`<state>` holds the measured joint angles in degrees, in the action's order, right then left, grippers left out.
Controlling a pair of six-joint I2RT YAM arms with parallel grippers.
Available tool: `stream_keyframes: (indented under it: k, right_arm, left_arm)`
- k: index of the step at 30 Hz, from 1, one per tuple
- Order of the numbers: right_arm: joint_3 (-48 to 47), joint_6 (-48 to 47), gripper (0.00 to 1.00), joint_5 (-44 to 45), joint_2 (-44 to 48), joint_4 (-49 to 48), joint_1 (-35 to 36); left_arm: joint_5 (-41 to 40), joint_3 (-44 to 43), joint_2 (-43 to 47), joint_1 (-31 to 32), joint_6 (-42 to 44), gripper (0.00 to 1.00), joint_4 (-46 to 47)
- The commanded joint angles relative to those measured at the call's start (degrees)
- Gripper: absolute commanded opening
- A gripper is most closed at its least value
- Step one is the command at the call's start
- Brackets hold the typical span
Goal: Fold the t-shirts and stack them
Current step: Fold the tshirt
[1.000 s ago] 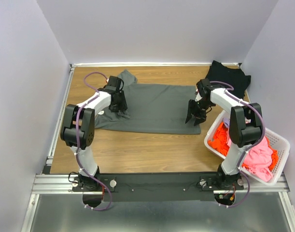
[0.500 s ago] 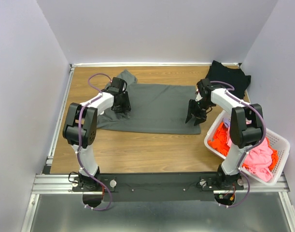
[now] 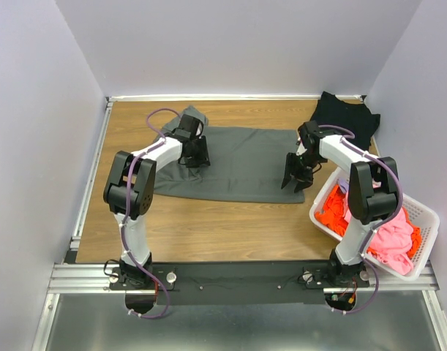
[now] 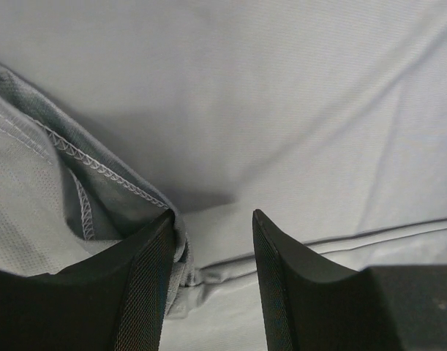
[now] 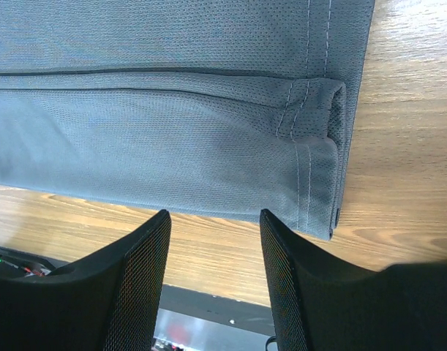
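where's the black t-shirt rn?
Top view: the black t-shirt lies at the far right corner of the table, just beyond the right gripper and behind the white basket.

Left arm [image 3: 164, 150] farther across grey t-shirt [image 3: 245, 164]

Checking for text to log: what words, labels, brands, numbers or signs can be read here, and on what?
None readable: no print, label or sign shows on the dark grey t-shirt, the black t-shirt, the white basket or the table.
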<state>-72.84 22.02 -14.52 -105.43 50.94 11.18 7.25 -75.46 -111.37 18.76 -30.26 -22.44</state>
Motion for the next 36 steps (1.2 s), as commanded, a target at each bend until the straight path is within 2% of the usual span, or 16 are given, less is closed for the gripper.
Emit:
stream_keyframes:
  k: [1, 11, 22, 28, 36]
  right_arm:
    - [0.42, 0.39, 0.59, -0.33, 1.37, 0.74, -0.11]
    - [-0.46, 0.57, 0.59, -0.24, 0.75, 0.83, -0.02]
    - [-1.78, 0.57, 0.59, 0.55, 1.54, 0.83, -0.10]
    - [-5.90, -0.31, 0.59, 2.22, 2.42, 0.74, -0.11]
    - [-10.30, 0.04, 0.60, 2.57, -3.02, -2.76, -0.11]
  left_arm:
    - [1.98, -3.63, -1.65, 1.36, -1.20, 0.53, -1.20]
    - [0.84, -7.68, -2.18, 1.98, -0.68, 0.52, -5.60]
    - [1.11, -12.17, 2.56, 1.45, -1.38, 0.53, -5.86]
    - [-3.72, -6.55, 8.89, -3.55, -1.91, 0.53, -4.02]
    - [-5.93, 7.41, 11.97, -6.81, -1.46, 0.53, 1.42]
